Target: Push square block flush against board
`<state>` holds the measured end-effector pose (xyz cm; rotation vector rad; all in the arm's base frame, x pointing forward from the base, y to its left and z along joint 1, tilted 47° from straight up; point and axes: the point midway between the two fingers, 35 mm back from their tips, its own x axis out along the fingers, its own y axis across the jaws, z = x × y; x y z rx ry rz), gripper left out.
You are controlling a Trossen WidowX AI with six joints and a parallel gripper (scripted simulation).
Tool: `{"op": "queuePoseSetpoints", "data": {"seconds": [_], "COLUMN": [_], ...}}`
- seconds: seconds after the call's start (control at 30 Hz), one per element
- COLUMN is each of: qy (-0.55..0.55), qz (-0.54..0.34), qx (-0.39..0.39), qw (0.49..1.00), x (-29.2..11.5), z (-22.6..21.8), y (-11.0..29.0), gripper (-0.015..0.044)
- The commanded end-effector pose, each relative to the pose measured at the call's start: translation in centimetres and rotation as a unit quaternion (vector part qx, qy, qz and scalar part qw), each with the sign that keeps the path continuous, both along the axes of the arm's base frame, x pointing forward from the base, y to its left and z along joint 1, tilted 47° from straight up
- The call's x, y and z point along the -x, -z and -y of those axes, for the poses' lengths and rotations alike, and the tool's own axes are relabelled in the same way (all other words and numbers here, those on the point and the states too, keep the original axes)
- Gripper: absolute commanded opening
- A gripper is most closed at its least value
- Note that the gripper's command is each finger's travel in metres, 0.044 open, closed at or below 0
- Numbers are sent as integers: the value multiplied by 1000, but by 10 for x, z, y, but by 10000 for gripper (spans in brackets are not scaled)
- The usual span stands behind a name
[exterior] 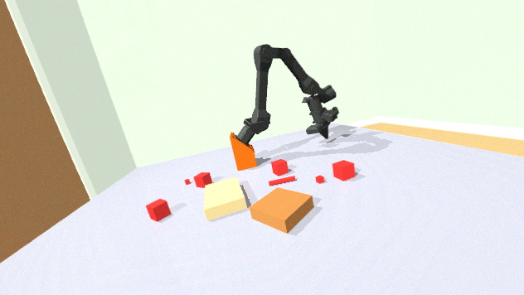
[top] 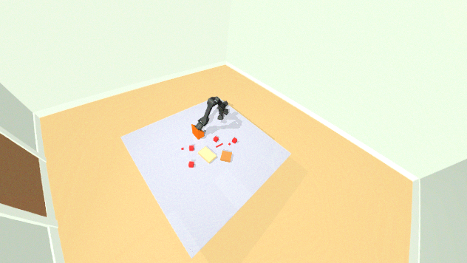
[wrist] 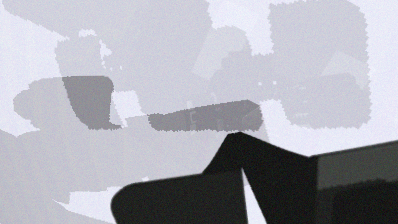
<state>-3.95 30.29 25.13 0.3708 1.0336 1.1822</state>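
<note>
The orange square block (exterior: 282, 208) lies flat on the grey mat, in front of the arm. The cream board (exterior: 224, 198) lies just to its left, with a narrow gap between them; their near corners come close together. Both also show in the overhead view, the block (top: 226, 156) and the board (top: 207, 154). My gripper (exterior: 323, 132) is shut and empty. It points down at the mat far behind the block, to the right of the arm's base. In the wrist view the closed fingers (wrist: 242, 165) hang over bare mat with only the arm's shadow.
Several small red cubes (exterior: 343, 170) (exterior: 279, 166) (exterior: 158, 209) and a thin red bar (exterior: 282, 181) lie scattered around the block and the board. The arm's orange base (exterior: 244, 152) stands behind the board.
</note>
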Motion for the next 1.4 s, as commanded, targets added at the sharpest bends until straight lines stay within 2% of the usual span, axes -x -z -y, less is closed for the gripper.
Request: {"op": "queuePoseSetpoints", "data": {"seconds": [0.0,0.8,1.37], "qy": [13,141,223], "qz": [9,75,40], "qx": [-6,42,127], "qw": [1000,986,966], "x": [-15,-156,-256], "z": [-3,-4,34], "y": [-6,2,43], "gripper": [0,0,0]}}
